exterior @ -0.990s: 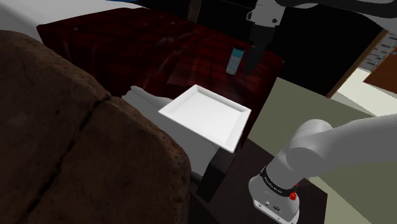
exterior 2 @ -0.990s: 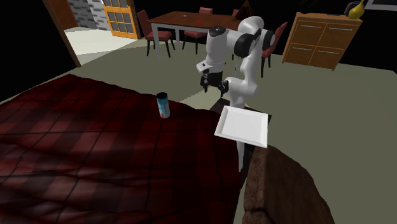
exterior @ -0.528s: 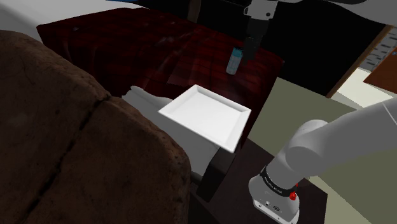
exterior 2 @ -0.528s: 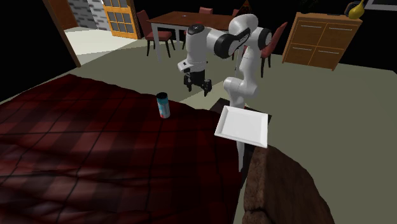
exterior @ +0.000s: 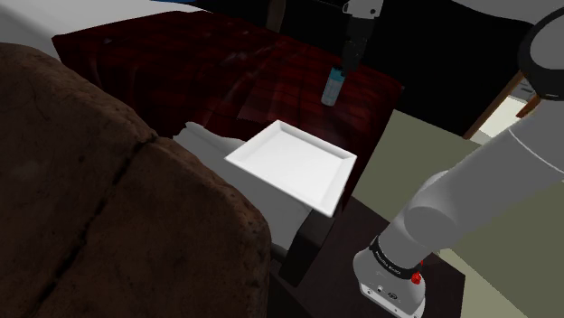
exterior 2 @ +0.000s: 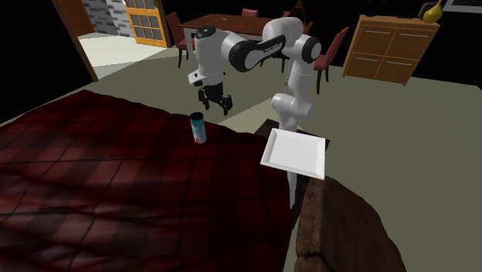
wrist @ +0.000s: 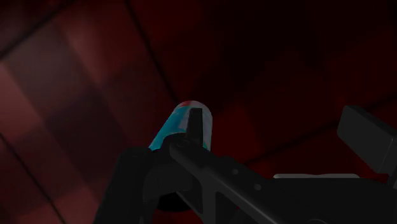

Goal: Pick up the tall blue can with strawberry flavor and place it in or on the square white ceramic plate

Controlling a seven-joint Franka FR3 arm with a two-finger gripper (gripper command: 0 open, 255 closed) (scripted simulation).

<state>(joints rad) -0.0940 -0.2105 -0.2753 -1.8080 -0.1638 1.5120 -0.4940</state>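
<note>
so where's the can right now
The can stands upright on the red checked cover, left of the white plate in the second exterior view, just below the open gripper.

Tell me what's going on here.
The white arm is going after the blue can, which stands upright on the dark red checked cover. Its black gripper hovers open just above the can and a little to one side, not touching it. The square white plate lies apart from the can, with nothing on it. Nothing has been picked up yet.
</note>
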